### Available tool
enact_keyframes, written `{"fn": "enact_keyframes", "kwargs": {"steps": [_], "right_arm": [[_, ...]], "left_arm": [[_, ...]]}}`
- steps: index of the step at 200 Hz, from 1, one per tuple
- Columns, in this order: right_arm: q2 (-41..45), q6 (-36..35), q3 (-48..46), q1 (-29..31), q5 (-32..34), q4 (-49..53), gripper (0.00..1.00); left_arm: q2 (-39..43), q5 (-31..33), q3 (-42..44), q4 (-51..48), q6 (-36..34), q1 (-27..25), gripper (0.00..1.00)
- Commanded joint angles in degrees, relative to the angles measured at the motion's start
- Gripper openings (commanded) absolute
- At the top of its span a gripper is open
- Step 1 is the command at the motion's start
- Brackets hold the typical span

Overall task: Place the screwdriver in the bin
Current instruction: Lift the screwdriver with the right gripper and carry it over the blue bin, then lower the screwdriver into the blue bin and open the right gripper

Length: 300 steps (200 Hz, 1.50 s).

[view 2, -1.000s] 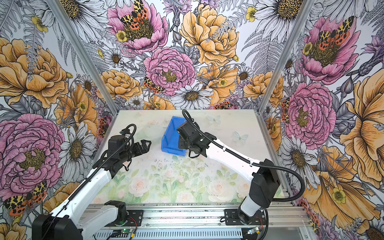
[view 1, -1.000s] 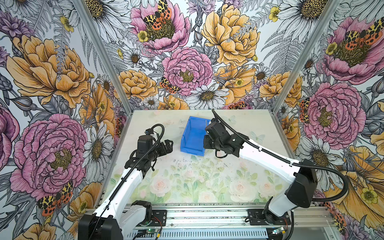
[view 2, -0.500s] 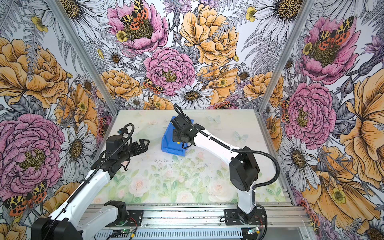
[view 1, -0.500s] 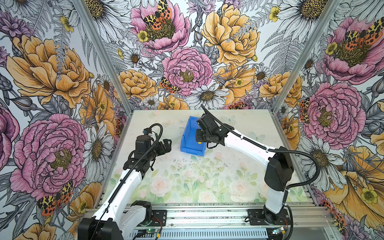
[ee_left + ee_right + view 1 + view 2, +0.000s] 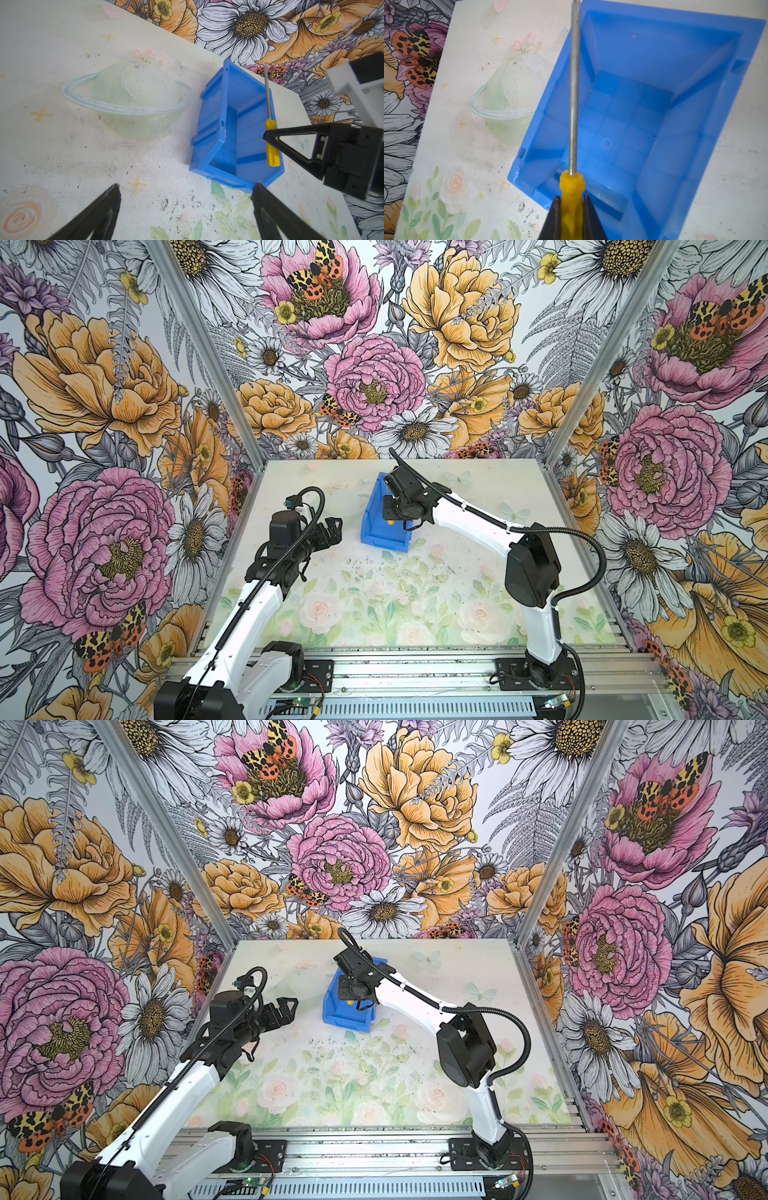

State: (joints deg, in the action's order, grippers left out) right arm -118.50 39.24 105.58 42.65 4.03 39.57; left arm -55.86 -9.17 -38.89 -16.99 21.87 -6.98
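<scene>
A screwdriver (image 5: 574, 116) has a faceted yellow plastic handle, slightly translucent and glossy, and a thin shaft of dull grey metal, while the bin (image 5: 695, 135) is smooth bright blue plastic with a soft sheen and a whitish chip at one rim corner. The right gripper (image 5: 572, 201) has matt black plastic fingers (image 5: 588, 220). The table (image 5: 83, 155) is a flat matt surface printed with pale flowers, scuffed and peppered with dark specks, and the walls (image 5: 374, 364) carry a matt printed floral covering.
</scene>
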Motion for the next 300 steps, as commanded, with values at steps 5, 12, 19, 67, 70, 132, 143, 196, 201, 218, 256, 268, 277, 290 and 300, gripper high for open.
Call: {"fn": "enact_keyframes", "kwargs": {"steps": [5, 12, 19, 67, 70, 132, 143, 196, 201, 218, 256, 268, 277, 290, 300], "right_arm": [[-2.81, -1.21, 3.33, -0.55, -1.33, -0.46, 0.0], [-3.46, -1.22, 3.62, -0.59, -1.54, -0.42, 0.0], [-3.96, -1.06, 3.95, -0.72, -1.65, -0.44, 0.0], [-6.09, -0.8, 5.09, -1.14, -2.53, -0.46, 0.0], [-6.11, -0.83, 5.08, -1.12, -2.58, -0.42, 0.0], [-6.66, -0.71, 4.21, -1.34, -2.46, -0.44, 0.0], [-6.49, -0.75, 3.81, -1.35, -2.27, -0.44, 0.0], [-5.26, -0.4, 2.22, -1.26, -1.4, -0.4, 0.06], [-5.19, -0.4, 2.18, -1.24, -1.34, -0.39, 0.08], [-4.83, -0.37, 2.06, -1.21, -1.15, -0.46, 0.18], [-3.63, -0.44, 1.48, -1.2, -0.28, -0.44, 0.35], [-3.32, -0.57, 1.59, -1.17, -0.16, -0.55, 0.4], [-2.95, -0.74, 1.73, -1.21, 0.08, -0.55, 0.43], [-2.39, -0.97, 1.99, -1.24, 0.56, -0.53, 0.47], [-1.67, -1.33, 2.3, -1.19, 1.06, -0.59, 0.5]], "left_arm": [[-0.65, 0.53, 0.66, 1.79, -1.48, 0.57, 0.99], [-0.7, 0.54, 0.72, 1.88, -1.52, 0.63, 0.99], [-0.73, 0.54, 0.72, 1.83, -1.56, 0.65, 0.99], [-0.7, 0.2, 0.4, 0.91, -1.86, 1.08, 0.99], [-0.66, 0.28, 0.4, 0.91, -1.83, 1.04, 0.99], [1.38, 1.32, 0.98, 1.44, -1.39, 0.92, 0.99], [1.69, 1.43, 1.01, 1.4, -1.39, 0.85, 0.99], [2.46, 1.91, 1.19, 1.26, -1.3, 0.28, 0.99], [2.42, 1.95, 1.19, 1.31, -1.29, 0.23, 0.99], [2.24, 1.77, 1.1, 1.26, -1.38, 0.14, 0.99], [2.59, 1.84, 1.19, 1.29, -1.27, 0.05, 0.99], [2.78, 2.04, 1.28, 1.2, -1.28, -0.05, 0.99], [2.86, 2.13, 1.28, 1.13, -1.26, -0.13, 0.99], [2.95, 2.23, 1.29, 1.09, -1.3, -0.07, 0.99], [3.05, 2.26, 1.28, 1.02, -1.24, -0.12, 0.99]]}}
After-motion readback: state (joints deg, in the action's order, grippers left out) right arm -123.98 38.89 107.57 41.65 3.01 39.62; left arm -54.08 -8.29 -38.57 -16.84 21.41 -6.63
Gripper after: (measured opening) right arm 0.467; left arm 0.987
